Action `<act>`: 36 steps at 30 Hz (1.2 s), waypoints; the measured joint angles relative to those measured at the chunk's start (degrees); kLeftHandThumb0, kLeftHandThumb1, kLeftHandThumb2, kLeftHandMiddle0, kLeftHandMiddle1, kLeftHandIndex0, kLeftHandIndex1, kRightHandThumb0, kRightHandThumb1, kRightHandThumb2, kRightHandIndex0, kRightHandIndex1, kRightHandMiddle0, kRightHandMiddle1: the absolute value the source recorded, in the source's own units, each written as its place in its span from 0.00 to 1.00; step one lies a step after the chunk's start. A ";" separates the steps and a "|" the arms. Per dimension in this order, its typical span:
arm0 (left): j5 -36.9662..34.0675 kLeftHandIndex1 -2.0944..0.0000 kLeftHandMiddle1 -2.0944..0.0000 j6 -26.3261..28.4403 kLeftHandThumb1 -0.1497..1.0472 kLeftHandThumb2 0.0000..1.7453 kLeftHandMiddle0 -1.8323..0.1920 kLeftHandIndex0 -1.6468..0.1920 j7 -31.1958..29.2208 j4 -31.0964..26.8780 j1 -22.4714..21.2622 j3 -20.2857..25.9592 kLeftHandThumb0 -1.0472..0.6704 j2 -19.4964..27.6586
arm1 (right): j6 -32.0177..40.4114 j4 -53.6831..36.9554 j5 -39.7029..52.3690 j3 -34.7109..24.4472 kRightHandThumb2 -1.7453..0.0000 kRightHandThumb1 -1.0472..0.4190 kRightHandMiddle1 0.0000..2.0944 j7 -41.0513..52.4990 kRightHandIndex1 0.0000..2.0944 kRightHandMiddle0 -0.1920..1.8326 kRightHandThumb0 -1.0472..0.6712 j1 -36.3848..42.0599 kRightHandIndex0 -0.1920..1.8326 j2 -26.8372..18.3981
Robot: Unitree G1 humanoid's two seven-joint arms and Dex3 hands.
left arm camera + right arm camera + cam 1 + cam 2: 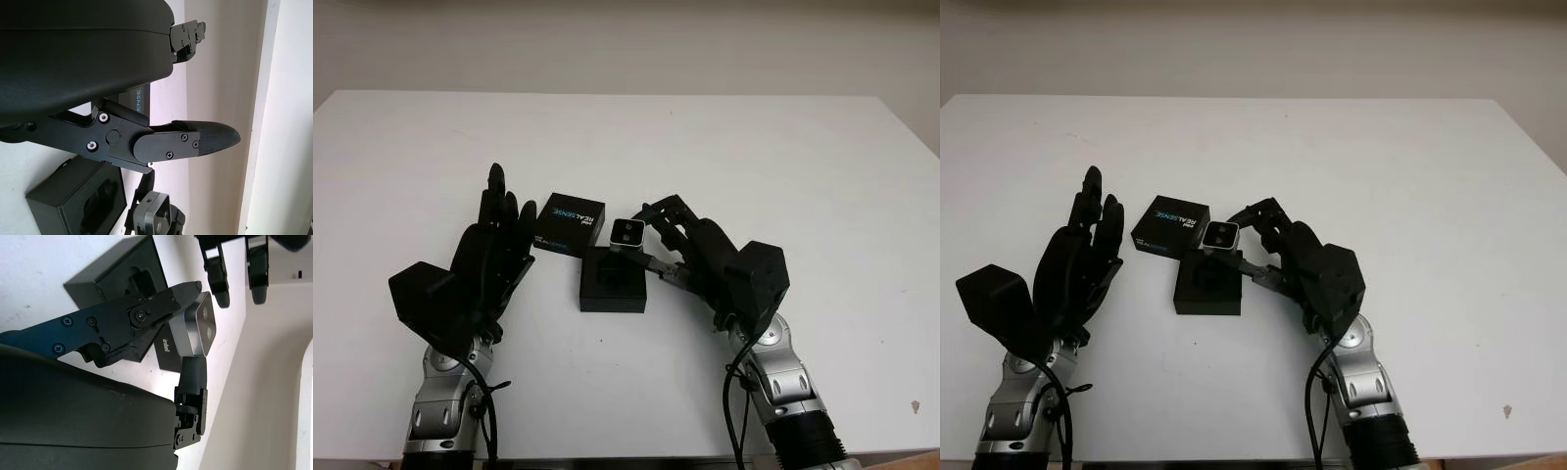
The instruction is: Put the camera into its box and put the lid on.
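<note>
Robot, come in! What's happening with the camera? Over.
Right hand shut on camera, above open box. Left hand open, beside lid. Nothing blocking.

The camera (626,233) is a small silver block with a dark front face showing 2 lenses; it sits clear of the table, pinched in the fingers of the right hand (677,238), above the far edge of the box (612,280). The box is a low black square lying open on the white table, with a shaped recess inside. Its lid (569,224), black with white and blue lettering, lies flat just behind the box, toward its left.
</note>
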 measured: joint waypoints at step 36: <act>0.09 1.00 1.00 0.06 1.00 0.26 1.00 1.00 0.28 0.20 0.00 -0.02 0.20 -0.03 | -2.56 10.03 -0.71 0.88 0.97 0.01 0.85 3.16 0.03 0.18 0.36 -4.32 0.16 0.13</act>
